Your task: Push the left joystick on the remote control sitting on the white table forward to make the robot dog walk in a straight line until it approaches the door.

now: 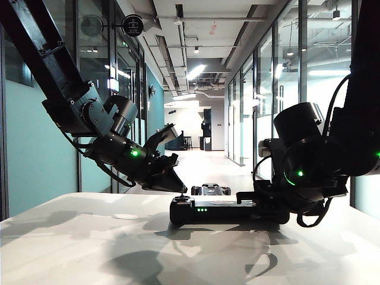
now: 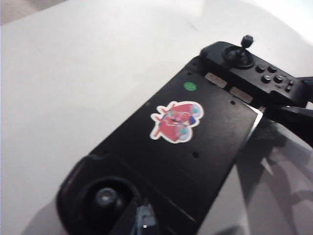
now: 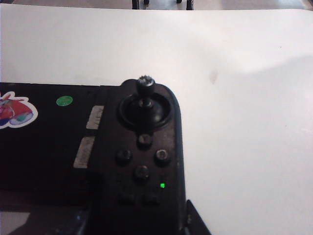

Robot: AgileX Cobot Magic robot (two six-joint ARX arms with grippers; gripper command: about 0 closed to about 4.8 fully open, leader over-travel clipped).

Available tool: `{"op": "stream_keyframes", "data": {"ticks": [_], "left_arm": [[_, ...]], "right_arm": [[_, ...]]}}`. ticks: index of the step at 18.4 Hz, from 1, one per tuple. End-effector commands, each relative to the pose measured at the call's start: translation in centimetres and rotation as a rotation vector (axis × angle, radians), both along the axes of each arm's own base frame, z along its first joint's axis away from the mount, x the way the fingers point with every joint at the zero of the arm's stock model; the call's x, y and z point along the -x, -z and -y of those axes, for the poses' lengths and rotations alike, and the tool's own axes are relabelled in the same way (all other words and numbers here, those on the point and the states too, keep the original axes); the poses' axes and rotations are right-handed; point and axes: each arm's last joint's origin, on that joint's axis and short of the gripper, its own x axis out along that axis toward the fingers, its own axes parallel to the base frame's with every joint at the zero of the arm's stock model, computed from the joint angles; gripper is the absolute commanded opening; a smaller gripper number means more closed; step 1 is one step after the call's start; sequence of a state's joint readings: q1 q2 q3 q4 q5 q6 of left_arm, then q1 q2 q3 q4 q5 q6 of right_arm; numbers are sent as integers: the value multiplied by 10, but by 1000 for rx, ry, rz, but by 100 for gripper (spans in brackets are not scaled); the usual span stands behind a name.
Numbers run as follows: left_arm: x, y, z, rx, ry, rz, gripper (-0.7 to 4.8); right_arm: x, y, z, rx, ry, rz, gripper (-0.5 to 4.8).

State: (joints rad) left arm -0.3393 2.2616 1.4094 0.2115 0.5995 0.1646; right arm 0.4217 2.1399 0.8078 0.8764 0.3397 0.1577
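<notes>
Clamping the right end effector [image 1: 256, 200] on the right end of the remote control [image 1: 214, 212], just beside the right joystick [image 3: 145, 84], with the controller lying flat on the white surface [image 1: 89, 237] and its red sticker [image 2: 175, 121] facing up. Angling the left end effector [image 1: 177, 185] down close over the left joystick [image 2: 105, 197] at the controller's left end, clenched on nothing, not being able to tell whether touching the cap. Seeing the robot dog [image 1: 210, 190] standing on the corridor floor [image 1: 205, 163], beyond the surface's far edge.
</notes>
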Motion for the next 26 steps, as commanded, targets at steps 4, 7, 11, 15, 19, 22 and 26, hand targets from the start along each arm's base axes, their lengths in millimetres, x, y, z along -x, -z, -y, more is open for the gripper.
{"op": "stream_keyframes", "data": {"ticks": [4, 7, 11, 15, 19, 22, 26], "left_arm": [[-12, -2, 5, -2, 0, 8, -6], [-13, 0, 6, -5, 0, 3, -6], [-14, 4, 5, -16, -12, 1, -6], [-14, 5, 6, -14, -12, 7, -6], [-16, 4, 6, -18, -28, 27, -6], [-16, 6, 5, -17, -28, 28, -6], [-16, 11, 6, -20, -31, 25, -6]], "right_arm": [[-2, -6, -1, -18, 5, 40, 139], [-2, -6, -1, -18, 5, 40, 139], [-2, -6, -1, -18, 5, 40, 139], [-2, -6, -1, -18, 4, 40, 139], [-2, -6, -1, -18, 4, 40, 139], [-2, -6, -1, -18, 4, 40, 139], [-2, -6, -1, -18, 4, 40, 139]]}}
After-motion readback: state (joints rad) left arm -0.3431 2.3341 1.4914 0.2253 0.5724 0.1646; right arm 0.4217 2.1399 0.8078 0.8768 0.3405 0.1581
